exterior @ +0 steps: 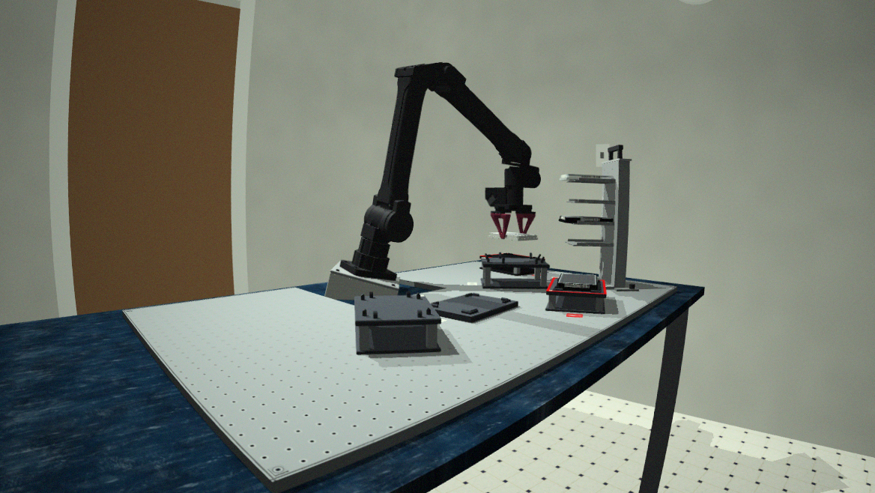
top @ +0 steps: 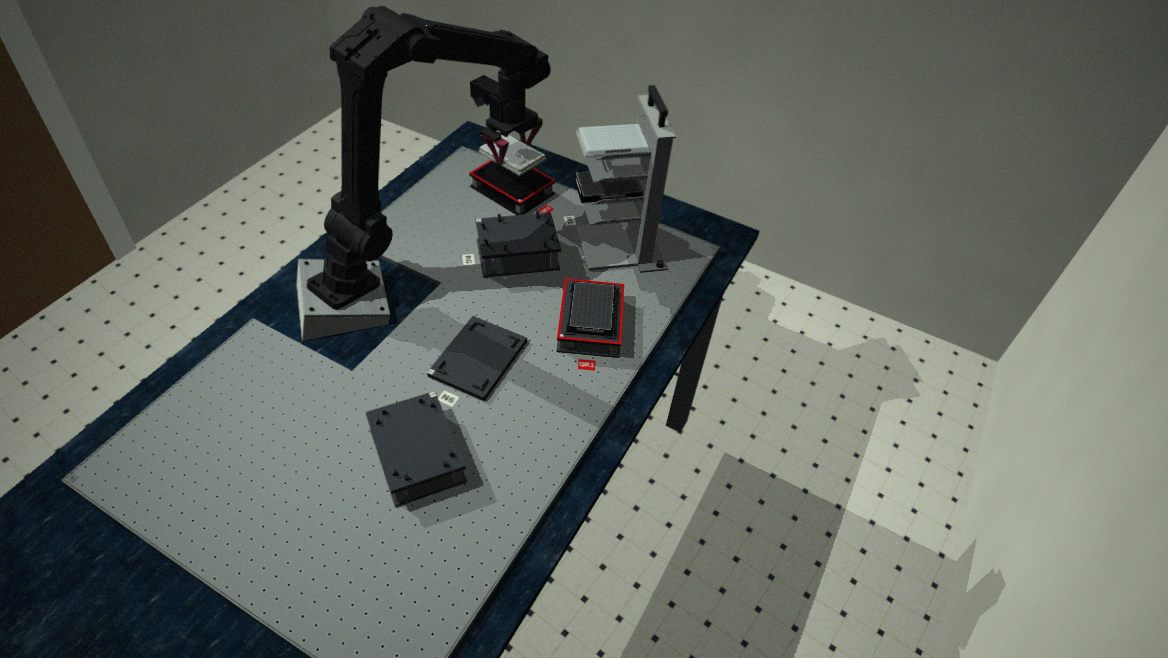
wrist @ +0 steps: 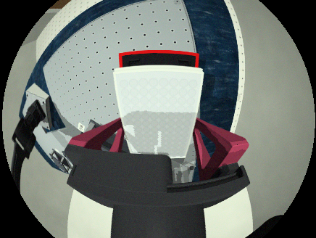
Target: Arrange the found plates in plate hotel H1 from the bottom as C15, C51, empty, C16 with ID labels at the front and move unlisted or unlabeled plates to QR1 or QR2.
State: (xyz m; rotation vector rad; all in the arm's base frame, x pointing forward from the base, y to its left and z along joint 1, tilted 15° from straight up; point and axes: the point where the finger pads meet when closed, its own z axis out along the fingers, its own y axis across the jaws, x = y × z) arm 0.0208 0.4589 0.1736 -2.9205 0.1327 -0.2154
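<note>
The gripper (exterior: 512,224) hung above the back of the deck with its maroon fingers spread wide, one on each long side of a white plate (wrist: 156,106). The plate sat level between them, held off every station, its far short end reaching out past the fingertips in the wrist view. The fingers stood wide because the plate was wide; they were closed on it and carried it.

Directly under the plate lay a red-rimmed nest (top: 512,183), with clear air between plate and nest in the exterior view. The nest's deck label was too small to read. A second red-rimmed nest (top: 590,336), labelled QR1, stood well apart toward the table's front edge and held a dark plate (top: 591,305).

The plate hotel (top: 657,192) stood just beside the gripper. Its top slot carried another white plate (top: 612,138), and a lower slot carried a dark plate (top: 608,187). No ID labels could be made out on the plates.
</note>
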